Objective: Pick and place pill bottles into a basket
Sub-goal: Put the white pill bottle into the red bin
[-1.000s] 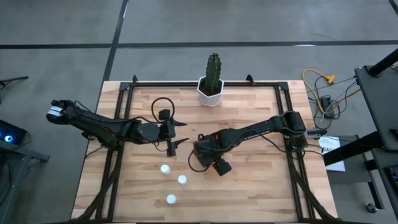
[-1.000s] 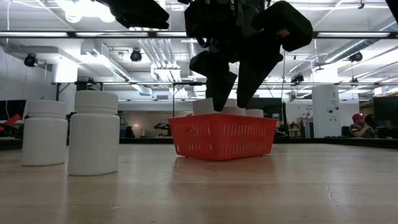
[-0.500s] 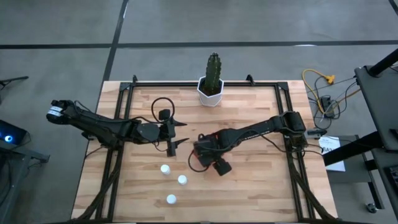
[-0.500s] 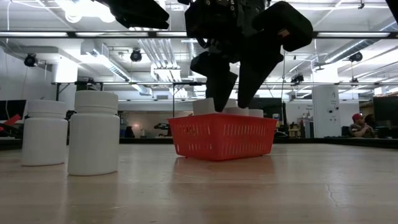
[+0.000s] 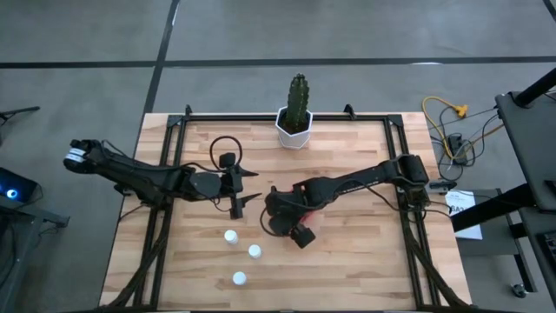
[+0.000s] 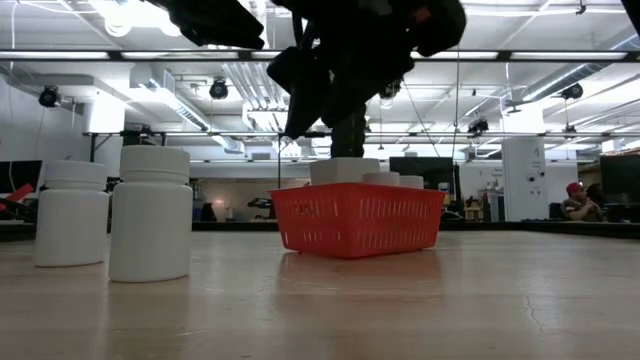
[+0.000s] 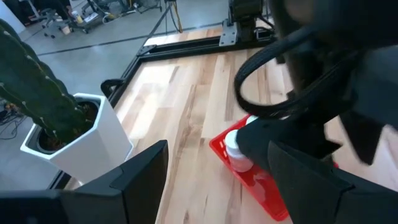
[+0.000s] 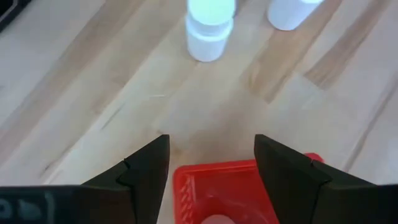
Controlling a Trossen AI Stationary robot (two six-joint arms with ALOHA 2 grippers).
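Both tools point(image 5: 276, 211) (seemingly open) above basket point(image 6: 360, 216)

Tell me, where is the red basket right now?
The small red plastic mesh basket sits mid-table, mostly hidden in the high view under the right end effector, with three loose white pill bottles nearer the front edge.

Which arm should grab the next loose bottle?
Right, probably. Its open gripper hangs empty above the basket, facing the three loose bottles on the table. The left gripper, also open, waits farther back.
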